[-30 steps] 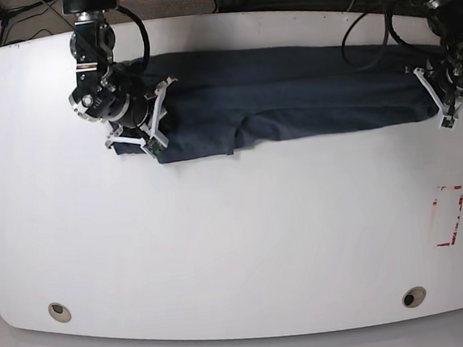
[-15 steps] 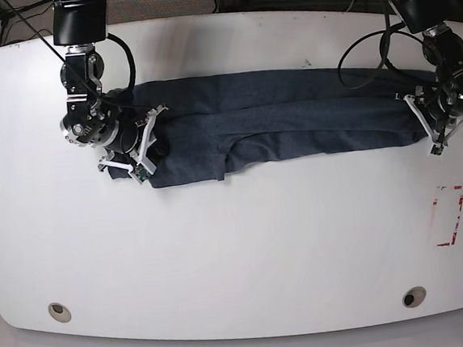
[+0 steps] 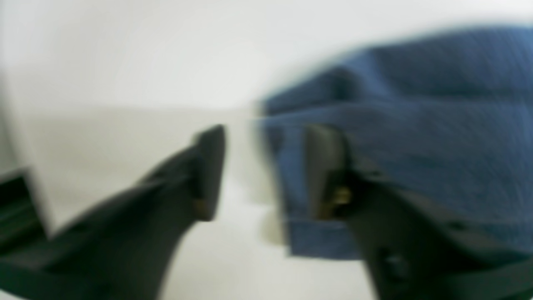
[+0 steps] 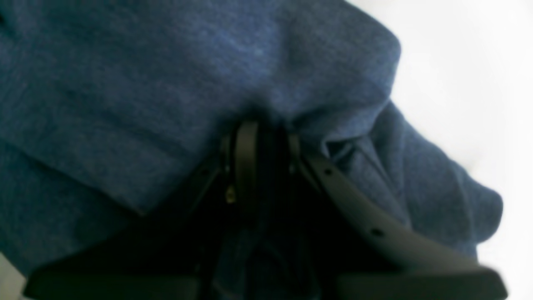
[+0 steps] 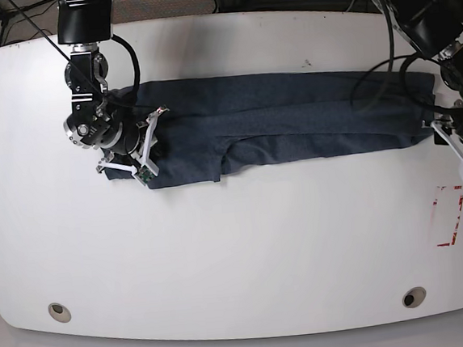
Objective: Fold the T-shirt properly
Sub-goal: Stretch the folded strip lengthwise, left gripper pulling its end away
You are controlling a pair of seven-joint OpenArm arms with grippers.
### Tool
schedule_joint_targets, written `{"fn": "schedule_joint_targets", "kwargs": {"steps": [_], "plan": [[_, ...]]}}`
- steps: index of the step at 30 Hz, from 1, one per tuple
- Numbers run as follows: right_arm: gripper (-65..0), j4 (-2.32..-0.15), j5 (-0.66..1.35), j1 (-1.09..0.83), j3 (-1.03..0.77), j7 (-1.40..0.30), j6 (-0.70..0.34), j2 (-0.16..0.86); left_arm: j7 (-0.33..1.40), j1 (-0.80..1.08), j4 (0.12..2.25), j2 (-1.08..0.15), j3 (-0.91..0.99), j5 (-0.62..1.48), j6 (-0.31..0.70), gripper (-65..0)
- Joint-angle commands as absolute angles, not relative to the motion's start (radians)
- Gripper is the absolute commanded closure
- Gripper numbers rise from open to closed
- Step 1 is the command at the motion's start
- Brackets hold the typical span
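Observation:
The dark navy T-shirt (image 5: 292, 123) lies as a long folded band across the far half of the white table (image 5: 238, 246). At its left end in the base view, my right gripper (image 5: 142, 149) is shut on a bunched fold. The right wrist view shows those fingers (image 4: 246, 154) pinched into the cloth (image 4: 145, 83). My left gripper (image 5: 459, 149) hangs just off the shirt's right end. In the blurred left wrist view it (image 3: 266, 171) is open, one finger (image 3: 210, 166) over bare table, the other (image 3: 322, 166) against the shirt's edge (image 3: 416, 125).
A red-outlined rectangle (image 5: 448, 215) is marked on the table near its right edge. Two round holes (image 5: 59, 311) (image 5: 413, 296) sit near the front edge. Cables and arm bases crowd the back edge.
My left gripper has opened, let go of the shirt's right end and drawn off to the right. The right gripper has stayed shut on the left end.

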State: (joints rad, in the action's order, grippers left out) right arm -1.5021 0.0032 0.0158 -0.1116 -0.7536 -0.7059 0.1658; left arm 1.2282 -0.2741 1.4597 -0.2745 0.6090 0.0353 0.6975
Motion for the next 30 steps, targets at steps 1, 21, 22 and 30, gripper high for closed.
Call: {"fn": "schedule_joint_targets", "kwargs": {"steps": [1,21,22,30], "plan": [[-9.5,-1.503,-0.025,0.016,-0.111,-0.802,-0.698,0.170,1.248,-0.318,1.478,-0.289,0.631,0.047,0.698,-41.5],[-9.5,-1.503,-0.019,0.016,-0.107,-0.796,-0.698,0.147,1.271,-0.197,1.132,-0.464,0.641,0.628,0.698,-42.4],[-9.5,-1.503,-0.019,0.016,-0.107,-0.794,-0.698,0.147,1.271,-0.185,1.125,-0.464,0.641,0.634,0.698,-42.4],[-9.5,-1.503,-0.018,0.013,-0.104,-0.792,-0.698,0.148,1.228,-0.104,1.119,-0.464,0.641,0.636,0.698,-42.5]]}}
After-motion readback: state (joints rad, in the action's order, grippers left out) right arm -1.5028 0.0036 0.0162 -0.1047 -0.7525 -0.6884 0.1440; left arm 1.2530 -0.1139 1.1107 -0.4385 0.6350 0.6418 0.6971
